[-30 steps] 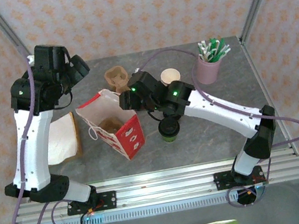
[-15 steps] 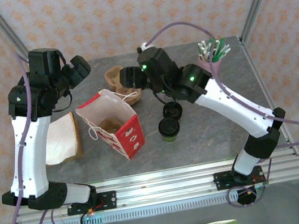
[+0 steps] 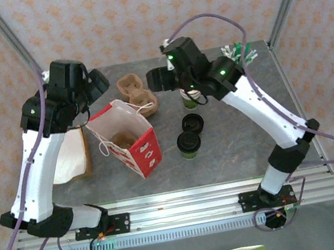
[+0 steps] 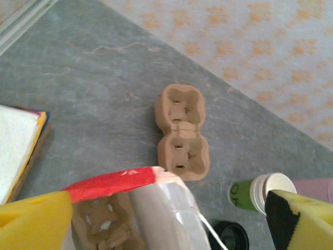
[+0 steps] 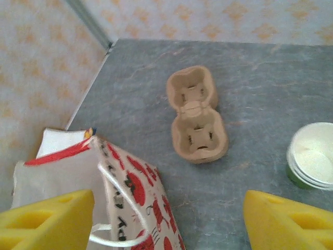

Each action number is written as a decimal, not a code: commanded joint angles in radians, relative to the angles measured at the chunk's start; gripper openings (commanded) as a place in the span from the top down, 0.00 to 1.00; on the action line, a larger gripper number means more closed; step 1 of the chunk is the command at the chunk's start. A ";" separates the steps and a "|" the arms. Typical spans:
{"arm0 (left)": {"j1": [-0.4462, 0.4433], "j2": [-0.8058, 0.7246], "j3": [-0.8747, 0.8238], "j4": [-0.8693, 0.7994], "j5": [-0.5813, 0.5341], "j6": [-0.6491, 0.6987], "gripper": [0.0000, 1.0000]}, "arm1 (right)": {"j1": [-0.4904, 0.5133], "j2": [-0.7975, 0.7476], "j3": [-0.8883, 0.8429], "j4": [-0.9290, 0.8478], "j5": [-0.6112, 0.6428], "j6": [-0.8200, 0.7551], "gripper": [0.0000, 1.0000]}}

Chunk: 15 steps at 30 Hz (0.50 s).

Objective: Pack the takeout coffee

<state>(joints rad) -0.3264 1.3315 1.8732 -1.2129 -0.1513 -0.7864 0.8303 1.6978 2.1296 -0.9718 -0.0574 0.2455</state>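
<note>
Left arm: we see it reared up over the far left part of the bench (image 3: 241, 144). The left end effector (image 4: 166, 223) points down with its fingers spread wide and empty, above the far rim of the red-and-white bag (image 3: 133, 145).
Right arm: it reaches toward the far edge. The right end effector (image 5: 169, 221) is released and empty over the cup carrier (image 5: 196, 114).
Takeout coffee (image 3: 188, 142): it stands upright mid-bench with its lid on, just beside a loose black lid (image 3: 192, 122), and we find it well apart from both end effectors, on their near-edge side.
Hard to see: the lidless cup (image 5: 312, 155) is cut off at the frame edge.
</note>
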 commanded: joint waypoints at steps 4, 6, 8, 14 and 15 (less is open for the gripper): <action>0.003 -0.184 -0.151 -0.046 -0.081 -0.210 0.06 | 0.116 0.166 0.216 -0.156 -0.015 -0.103 0.25; 0.003 -0.206 -0.177 -0.075 -0.060 -0.227 0.06 | 0.126 0.189 0.242 -0.176 0.005 -0.078 0.25; 0.003 -0.231 -0.205 -0.089 -0.040 -0.245 0.07 | 0.135 0.196 0.244 -0.180 0.013 -0.067 0.25; 0.003 -0.324 -0.341 -0.079 0.027 -0.303 0.10 | 0.156 0.219 0.236 -0.148 0.031 -0.081 0.26; 0.002 -0.337 -0.364 -0.071 0.038 -0.313 0.11 | 0.160 0.231 0.239 -0.146 0.042 -0.087 0.26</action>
<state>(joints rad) -0.3267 1.0248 1.5574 -1.2621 -0.1558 -1.0435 0.9730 1.9095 2.3386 -1.1110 -0.0624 0.1780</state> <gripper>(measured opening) 0.897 0.740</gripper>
